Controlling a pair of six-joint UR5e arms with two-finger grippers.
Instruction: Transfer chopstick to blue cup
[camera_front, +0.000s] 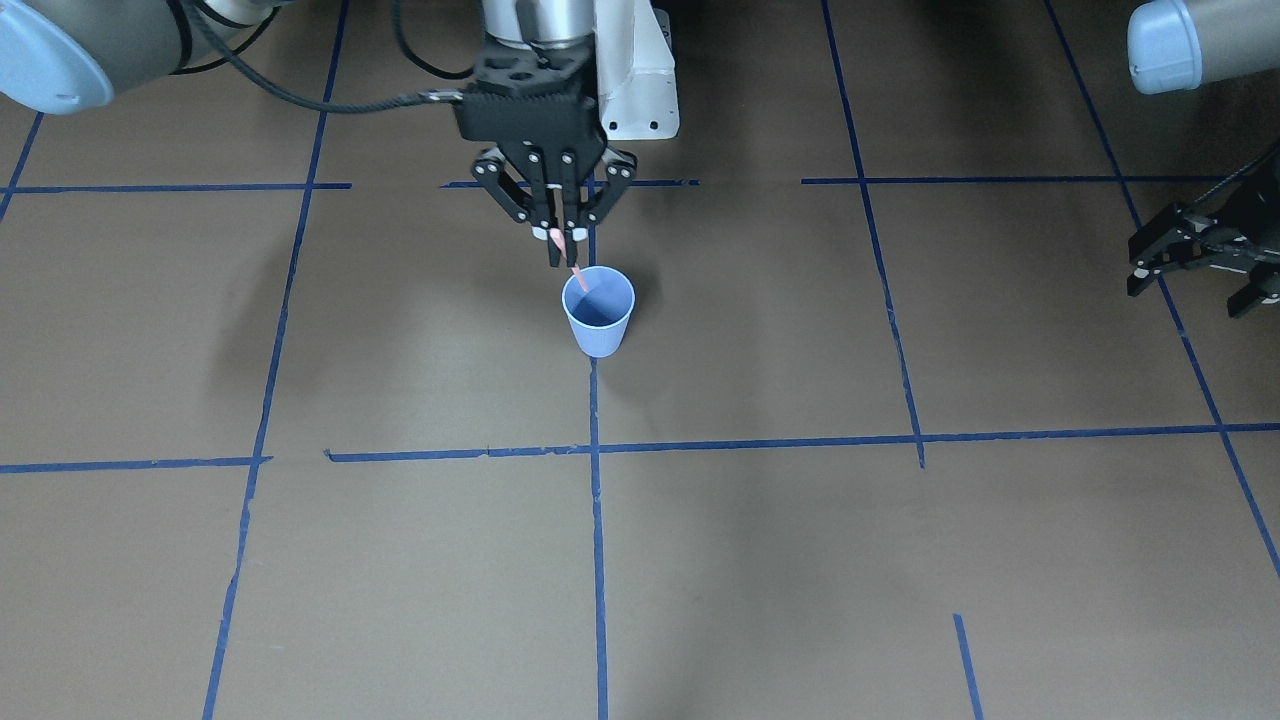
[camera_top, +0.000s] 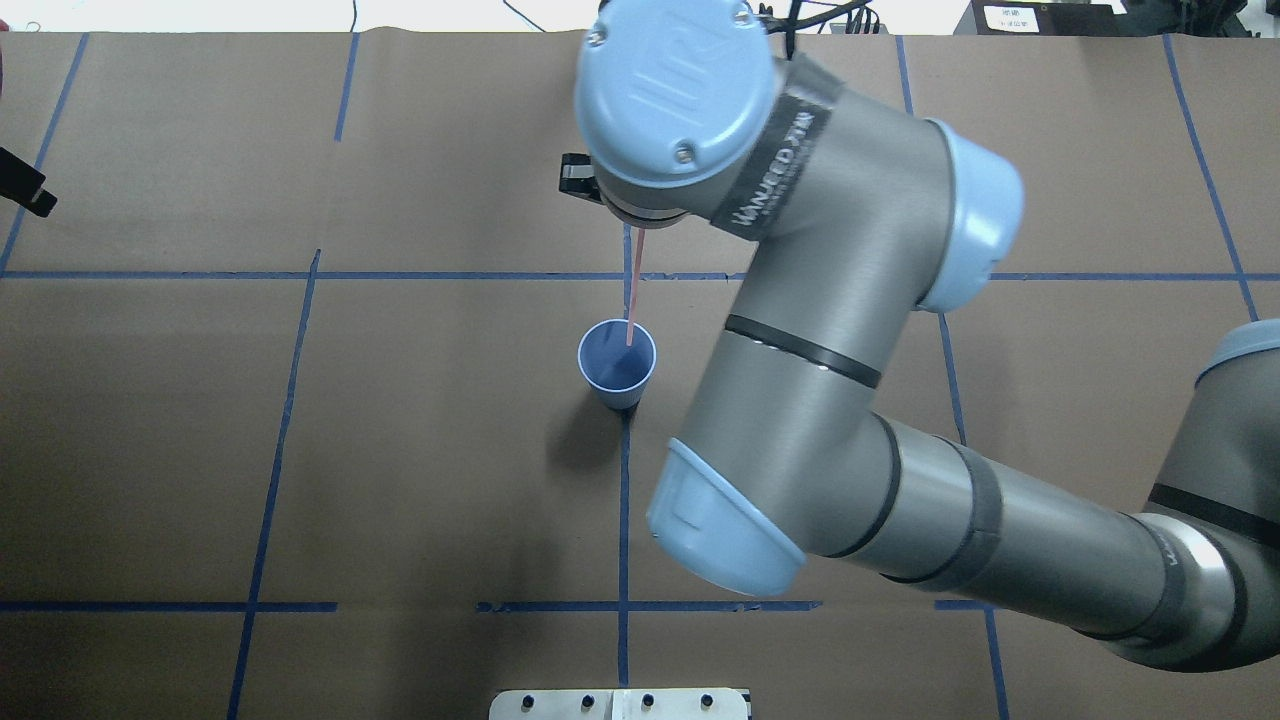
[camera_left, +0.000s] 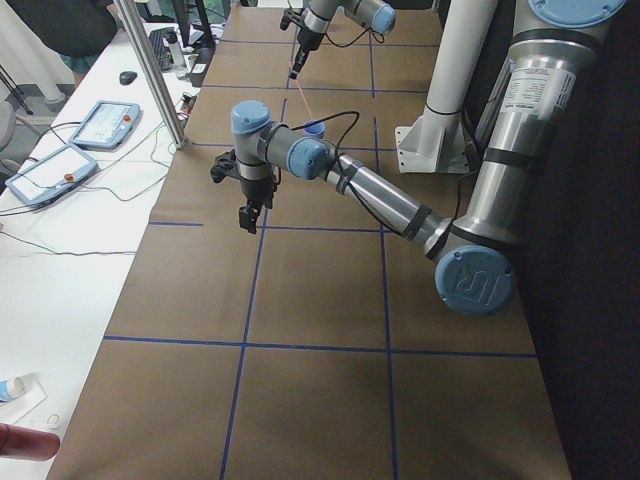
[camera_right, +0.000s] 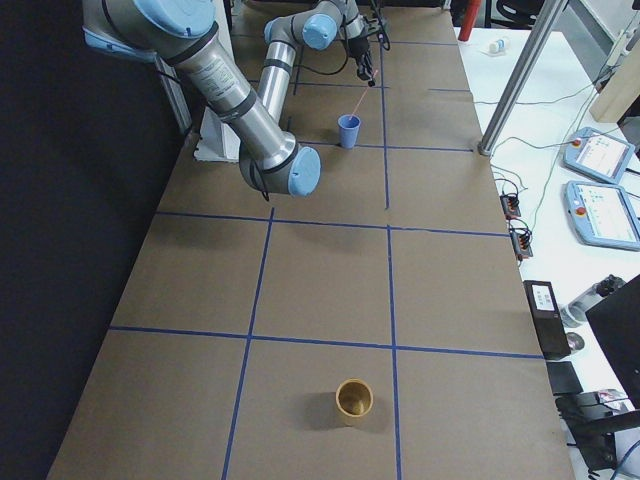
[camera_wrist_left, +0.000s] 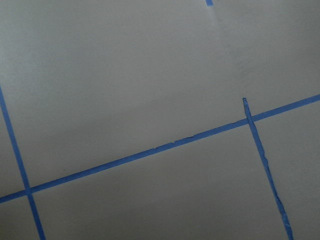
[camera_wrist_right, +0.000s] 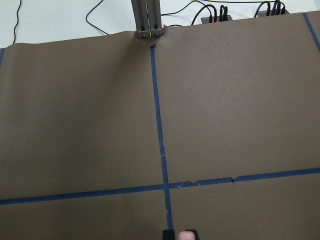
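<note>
The blue cup (camera_front: 598, 318) stands upright on a tape line near the table's middle, also in the overhead view (camera_top: 617, 365). Just above its rim, my right gripper (camera_front: 559, 248) points down and is shut on the thin pink chopstick (camera_front: 576, 272). The chopstick (camera_top: 631, 290) slants down, its lower end inside the cup's mouth. In the right wrist view only the fingertips (camera_wrist_right: 170, 234) and the chopstick's pale pink end (camera_wrist_right: 188, 234) show at the bottom edge. Far off at the table's side, my left gripper (camera_front: 1195, 288) hangs open and holds nothing.
Brown paper with blue tape lines (camera_front: 596, 450) covers the table. A tan cup (camera_right: 353, 400) stands at the table's right end. Teach pendants (camera_left: 60, 160) and cables lie beyond the far edge. The robot's white base (camera_front: 640, 90) stands behind the right gripper.
</note>
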